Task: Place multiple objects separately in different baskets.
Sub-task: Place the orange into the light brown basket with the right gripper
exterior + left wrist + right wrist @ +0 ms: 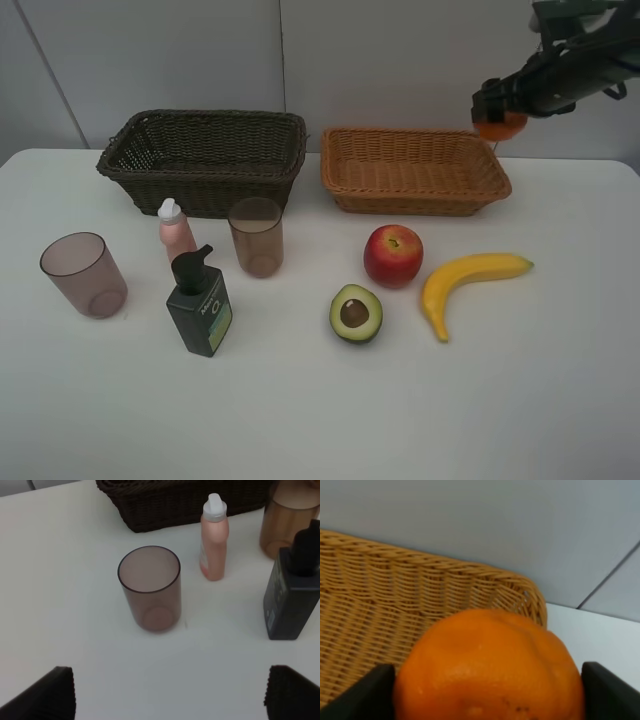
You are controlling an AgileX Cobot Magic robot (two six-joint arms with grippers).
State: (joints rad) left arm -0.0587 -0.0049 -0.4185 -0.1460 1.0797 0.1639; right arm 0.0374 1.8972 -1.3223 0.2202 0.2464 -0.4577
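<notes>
I see open bench [400, 420] on the near side of the avocado [356, 313] and banana [470, 274], but the pump bottle [200, 315], pink bottle [177, 235] and a cup [256, 238] crowd together at left.

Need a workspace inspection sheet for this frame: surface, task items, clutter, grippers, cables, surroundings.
Surface: white table, no spills seen.
Job's things: dark brown basket and light tan basket at the back, both look empty. left cup, second cup, pink bottle and pump bottle upright before the dark one. apple, halved avocado and banana before the tan one.
Clutter: nothing seen.
Grippers: right gripper shut on the orange, near the tan basket's right rear corner. left gripper open, empty.
Cables: nothing seen.
Surroundings: pale wall panels.
</notes>
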